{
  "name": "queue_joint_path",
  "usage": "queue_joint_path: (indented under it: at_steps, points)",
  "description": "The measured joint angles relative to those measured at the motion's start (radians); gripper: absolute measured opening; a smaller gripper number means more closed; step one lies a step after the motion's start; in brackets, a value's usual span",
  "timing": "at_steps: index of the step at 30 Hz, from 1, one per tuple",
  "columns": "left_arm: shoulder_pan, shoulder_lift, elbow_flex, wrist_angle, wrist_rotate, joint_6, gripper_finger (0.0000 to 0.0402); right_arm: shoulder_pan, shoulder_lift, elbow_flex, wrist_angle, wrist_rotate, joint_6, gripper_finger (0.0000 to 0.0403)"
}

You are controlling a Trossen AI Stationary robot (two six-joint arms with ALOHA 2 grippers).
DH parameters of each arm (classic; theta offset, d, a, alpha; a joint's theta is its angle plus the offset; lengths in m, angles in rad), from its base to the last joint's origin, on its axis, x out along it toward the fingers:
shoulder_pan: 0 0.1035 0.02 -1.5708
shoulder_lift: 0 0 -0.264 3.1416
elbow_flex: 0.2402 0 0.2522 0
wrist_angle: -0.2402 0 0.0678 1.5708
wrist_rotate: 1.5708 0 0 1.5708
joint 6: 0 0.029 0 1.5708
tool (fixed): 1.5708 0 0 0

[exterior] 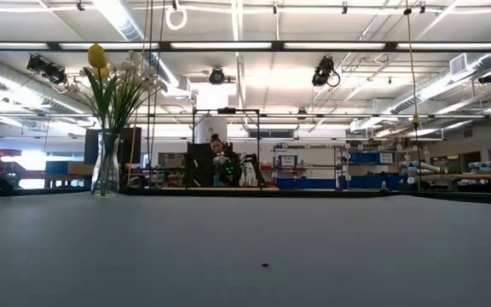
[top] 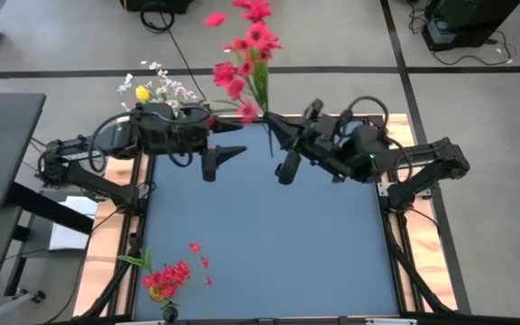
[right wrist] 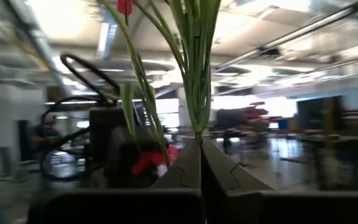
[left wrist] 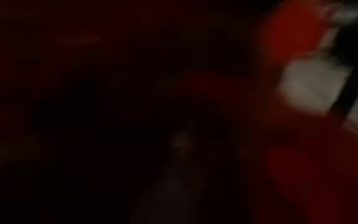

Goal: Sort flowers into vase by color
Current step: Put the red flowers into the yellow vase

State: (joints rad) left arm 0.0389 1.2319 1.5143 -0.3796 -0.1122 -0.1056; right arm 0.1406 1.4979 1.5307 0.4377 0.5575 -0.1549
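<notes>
Red blossoms, green stems

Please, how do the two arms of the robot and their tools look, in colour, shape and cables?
Both arms are black and jointed, built of rounded segments. Black cables loop above each wrist. The left tool ends in pointed dark fingers. The right tool has two flat dark fingers with stepped inner edges.

You have red flowers, green-stemmed, held upright at the table's far edge; white sprays with yellow bud in the far-left vase; more red flowers near left.
</notes>
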Motion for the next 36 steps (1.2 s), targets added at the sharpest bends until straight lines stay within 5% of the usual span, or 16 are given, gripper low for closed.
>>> queue_joint_path:
  at_steps: [5, 11, 16, 23, 28, 36]
  points:
    - [-0.001, 0.056, 0.000, 0.213, 0.096, 0.048, 0.0293, -0.073, 0.002, 0.000, -0.027, -0.207, 0.106, 0.0000]
    - [0.024, 0.111, 0.000, 0.258, 0.124, 0.043, 0.0258, -0.113, 0.002, 0.000, -0.034, -0.339, 0.141, 0.0000]
    - [0.045, 0.131, 0.000, 0.258, 0.124, 0.017, 0.0180, -0.124, 0.002, 0.000, -0.046, -0.377, 0.158, 0.0000]
    - [0.045, 0.105, 0.000, 0.241, 0.127, 0.043, 0.0019, -0.124, 0.002, 0.000, -0.041, -0.369, 0.160, 0.0003]
    - [0.048, 0.077, 0.000, 0.194, 0.085, 0.030, 0.0010, -0.123, -0.007, 0.000, -0.123, -0.275, 0.162, 0.0057]
    - [0.048, 0.044, 0.000, -0.002, -0.170, -0.062, 0.0010, -0.139, -0.050, -0.001, -0.356, -0.181, 0.162, 0.0187]
